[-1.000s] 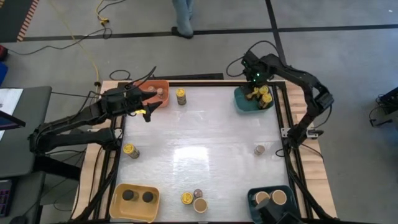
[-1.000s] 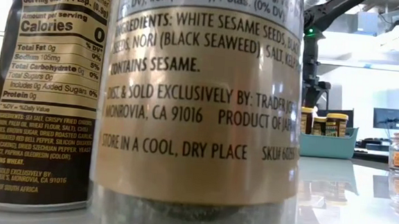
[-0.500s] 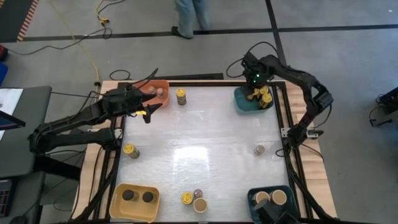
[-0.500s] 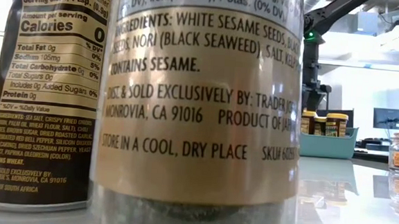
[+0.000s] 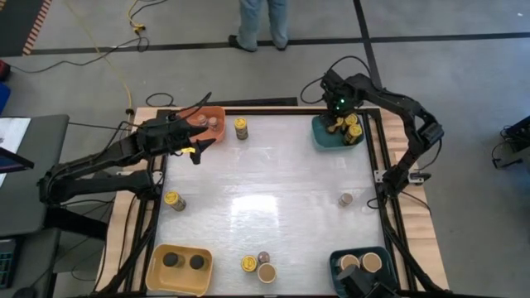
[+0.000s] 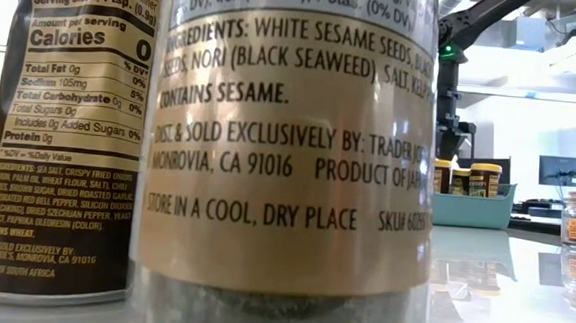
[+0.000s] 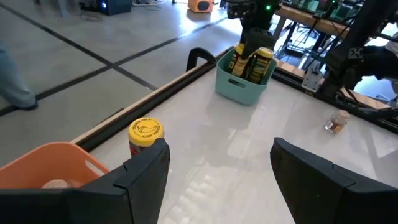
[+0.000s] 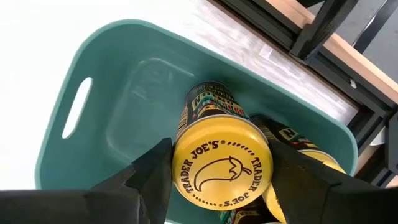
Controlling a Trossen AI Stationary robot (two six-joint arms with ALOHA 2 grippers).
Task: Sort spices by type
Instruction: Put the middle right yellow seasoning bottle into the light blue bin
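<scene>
the right gripper [image 8: 214,180] hangs over the far teal bin [image 8: 93,81], its fingers [image 8: 146,177] spread either side of a yellow-lidded jar [image 8: 221,171] standing in that bin (whether they touch the lid, i cannot tell), with more yellow-lidded jars [image 5: 354,131] beside it. the left gripper [image 7: 217,171] hovers by the orange bin [image 5: 211,116], jaws apart and empty. another yellow-lidded jar [image 7: 145,134] stands just beside that bin.
</scene>
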